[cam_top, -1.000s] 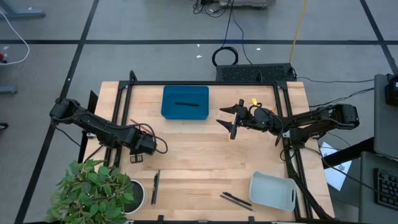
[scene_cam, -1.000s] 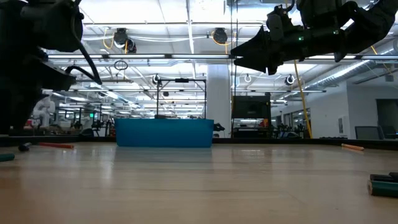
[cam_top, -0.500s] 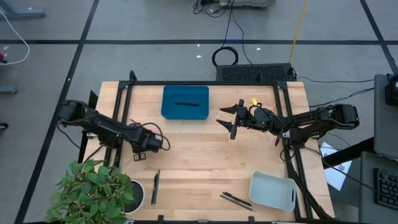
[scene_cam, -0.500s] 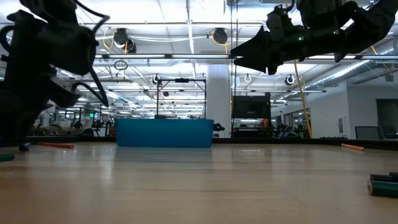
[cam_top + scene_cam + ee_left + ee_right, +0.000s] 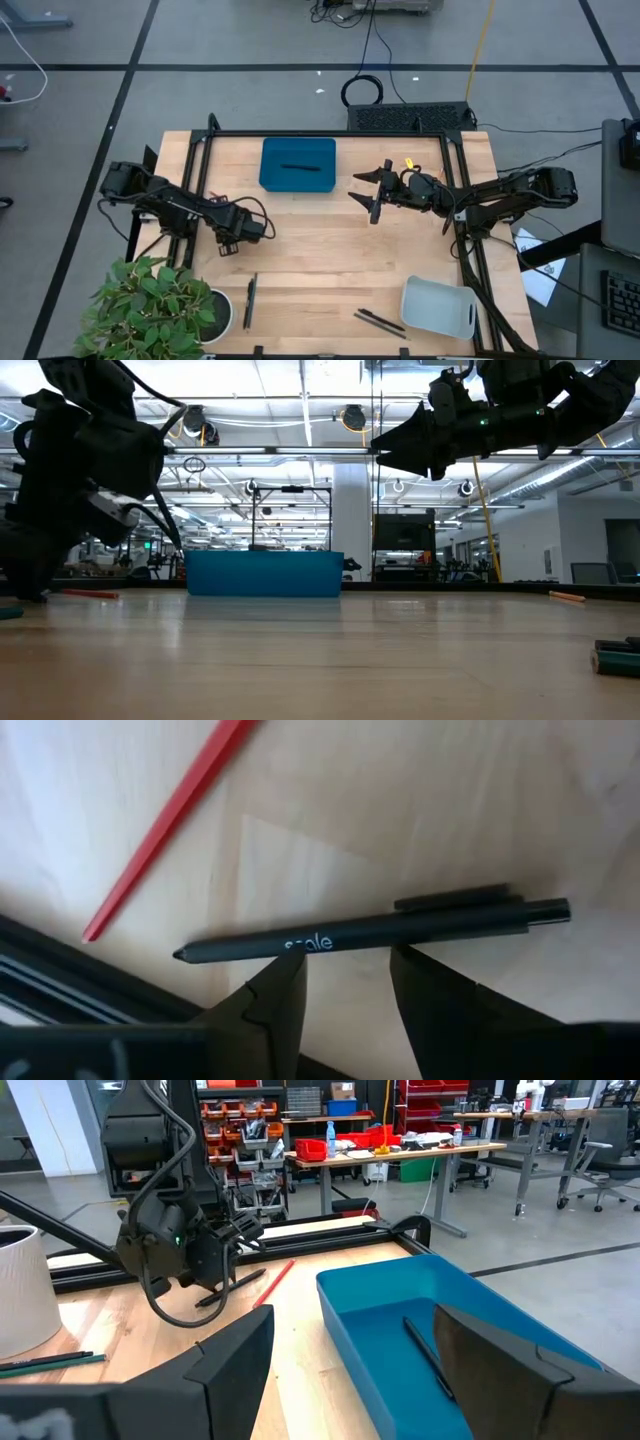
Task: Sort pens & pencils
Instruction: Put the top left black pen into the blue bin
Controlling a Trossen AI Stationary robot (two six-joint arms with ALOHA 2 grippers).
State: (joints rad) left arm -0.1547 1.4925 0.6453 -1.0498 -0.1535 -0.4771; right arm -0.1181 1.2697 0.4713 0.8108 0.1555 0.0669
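Overhead, table-level, 2 wrist cams

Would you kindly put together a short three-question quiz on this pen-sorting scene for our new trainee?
1. True or false: the blue tray holds one black pen.
2. What lies at the left tool's open fingertips? A) a red pencil B) a lettered pen C) nothing
3. The right tool, hovering beside the tray: open or shut?
Key: 1 true; 2 B; 3 open.
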